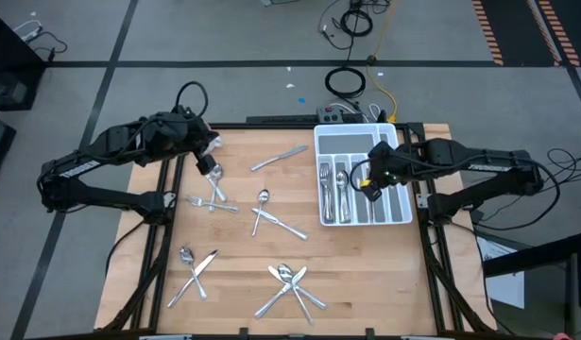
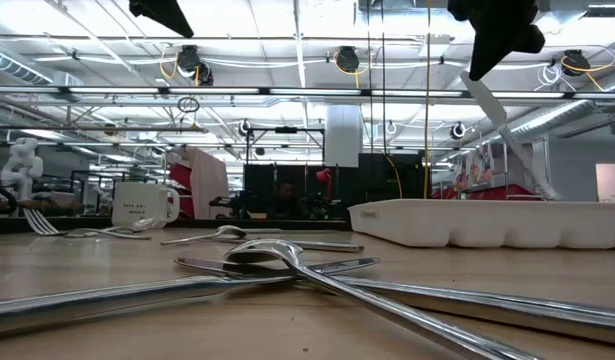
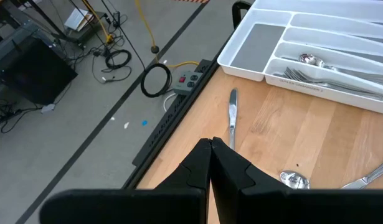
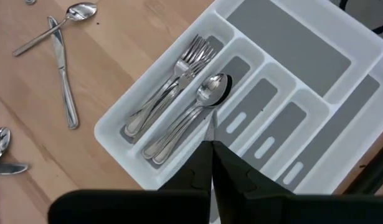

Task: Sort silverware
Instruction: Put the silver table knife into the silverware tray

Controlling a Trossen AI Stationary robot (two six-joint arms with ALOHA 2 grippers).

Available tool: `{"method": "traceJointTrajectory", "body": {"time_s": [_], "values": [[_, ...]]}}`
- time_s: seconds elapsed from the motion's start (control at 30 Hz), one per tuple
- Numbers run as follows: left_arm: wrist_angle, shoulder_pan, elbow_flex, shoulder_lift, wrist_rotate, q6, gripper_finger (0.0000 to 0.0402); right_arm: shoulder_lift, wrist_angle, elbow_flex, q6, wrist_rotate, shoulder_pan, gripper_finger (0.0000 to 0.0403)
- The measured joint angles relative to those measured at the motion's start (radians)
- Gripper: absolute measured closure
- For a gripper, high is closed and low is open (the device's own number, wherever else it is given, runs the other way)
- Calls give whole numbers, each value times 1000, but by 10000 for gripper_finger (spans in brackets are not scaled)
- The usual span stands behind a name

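Silverware lies scattered on the wooden table: a knife [image 1: 279, 158], a crossed spoon and knife [image 1: 264, 215], a fork and more pieces near the front edge [image 1: 290, 283]. At the far right stands the white divided tray [image 1: 353, 162], with forks [image 4: 172, 87] and spoons [image 4: 191, 118] in two slots. My right gripper [image 1: 370, 186] hangs above the tray, shut on a slim silver piece that looks like a knife [image 2: 512, 145]. High over the fork at the table's left, my left gripper [image 1: 211, 166] is shut and empty. My right gripper pinches the knife's upper end [image 2: 475, 85] between its two fingers, which slant down from above. The knife hangs slanting below them, clear of the table. Its lower end is hidden behind the tray's near wall [image 2: 507, 225]. In the wrist view it shows edge-on [image 4: 212, 124].
A white mug [image 2: 142, 205] stands at the far left of the table. A power strip and cables [image 1: 342, 115] lie just past the far edge. Bare wood shows between the scattered pieces and the tray.
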State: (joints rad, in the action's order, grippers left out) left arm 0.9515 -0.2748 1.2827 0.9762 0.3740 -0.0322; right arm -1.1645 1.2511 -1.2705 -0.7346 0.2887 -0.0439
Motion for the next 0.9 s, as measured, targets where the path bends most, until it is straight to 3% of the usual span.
{"method": "traceJointTrajectory", "body": {"time_s": [0.53,0.67,0.8,0.9], "values": [[0,0,0,35,0,0,388,0,-20,0,35,-5,-23,403],[0,0,0,46,-1,0,388,0,-20,24,37,69,-29,402],[0,0,0,51,-1,0,388,0,-39,93,14,86,-84,382],[-7,0,0,52,-1,0,388,-1,-164,187,15,85,-153,348]]}}
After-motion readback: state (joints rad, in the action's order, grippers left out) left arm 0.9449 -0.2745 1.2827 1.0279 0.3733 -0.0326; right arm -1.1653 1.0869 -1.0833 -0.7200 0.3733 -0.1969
